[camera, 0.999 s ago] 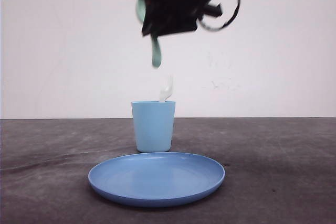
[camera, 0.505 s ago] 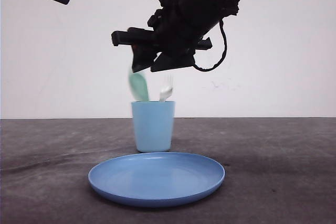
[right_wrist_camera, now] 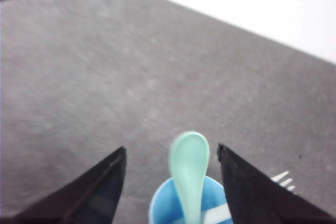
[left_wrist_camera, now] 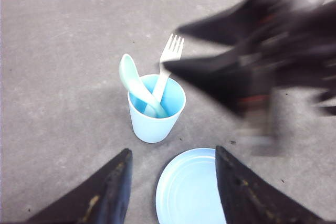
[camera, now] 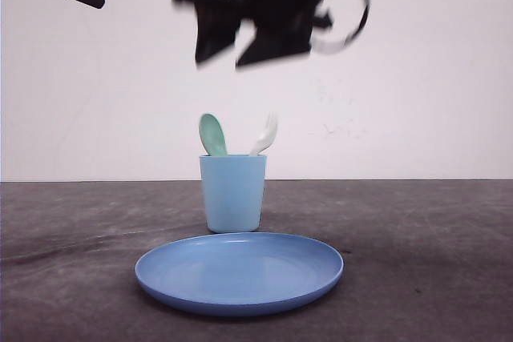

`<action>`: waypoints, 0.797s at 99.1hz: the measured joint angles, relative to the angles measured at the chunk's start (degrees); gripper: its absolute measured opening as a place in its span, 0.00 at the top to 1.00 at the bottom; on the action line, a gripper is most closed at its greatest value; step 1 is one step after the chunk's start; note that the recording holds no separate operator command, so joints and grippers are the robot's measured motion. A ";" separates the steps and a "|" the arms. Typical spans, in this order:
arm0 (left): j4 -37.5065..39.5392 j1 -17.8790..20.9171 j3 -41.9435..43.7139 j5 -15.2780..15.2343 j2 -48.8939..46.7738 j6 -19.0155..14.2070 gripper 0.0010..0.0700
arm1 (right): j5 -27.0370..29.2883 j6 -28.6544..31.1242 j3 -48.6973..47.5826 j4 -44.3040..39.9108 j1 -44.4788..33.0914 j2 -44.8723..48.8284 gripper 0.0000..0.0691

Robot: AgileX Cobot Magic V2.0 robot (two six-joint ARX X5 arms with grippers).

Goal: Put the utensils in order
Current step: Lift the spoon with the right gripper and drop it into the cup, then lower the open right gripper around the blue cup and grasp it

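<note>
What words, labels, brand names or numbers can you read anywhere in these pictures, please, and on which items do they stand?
None can be read.
The cup, plate, spoon and fork carry no print.
A reddish mark on the right arm in the left wrist view is too blurred to read.

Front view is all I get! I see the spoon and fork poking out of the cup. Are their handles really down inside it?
Observer: Yes. From above, the spoon and fork handles cross inside the cup.
Operator: Is the right pincer holding anything?
Observer: No. The right pincer is open, with the spoon bowl showing between its fingers, untouched.
Operator: And the left one?
Observer: The left pincer is open too, above the table between cup and plate.
</note>
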 joint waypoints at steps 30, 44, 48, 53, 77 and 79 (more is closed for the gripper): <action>-0.04 0.00 0.00 0.00 0.00 -0.02 0.58 | 0.00 3.21 0.00 -22.95 2.51 -12.17 0.46; -0.11 0.00 0.00 0.00 0.00 -0.02 0.58 | 0.00 6.82 0.00 -31.56 2.54 -12.61 0.13; -0.11 0.00 0.00 0.00 0.00 -0.02 0.58 | 0.04 7.74 0.00 -33.64 2.49 -12.24 0.03; -0.09 0.00 0.00 0.00 0.00 -0.02 0.58 | 0.09 8.74 0.00 -35.41 2.49 -11.67 0.01; -0.07 0.00 0.00 0.00 0.00 -0.02 0.58 | 0.04 12.07 0.00 -36.00 2.38 -6.43 0.01; -0.07 0.00 0.00 0.00 0.00 0.00 0.58 | 0.00 12.24 0.00 -35.58 2.32 -5.77 0.01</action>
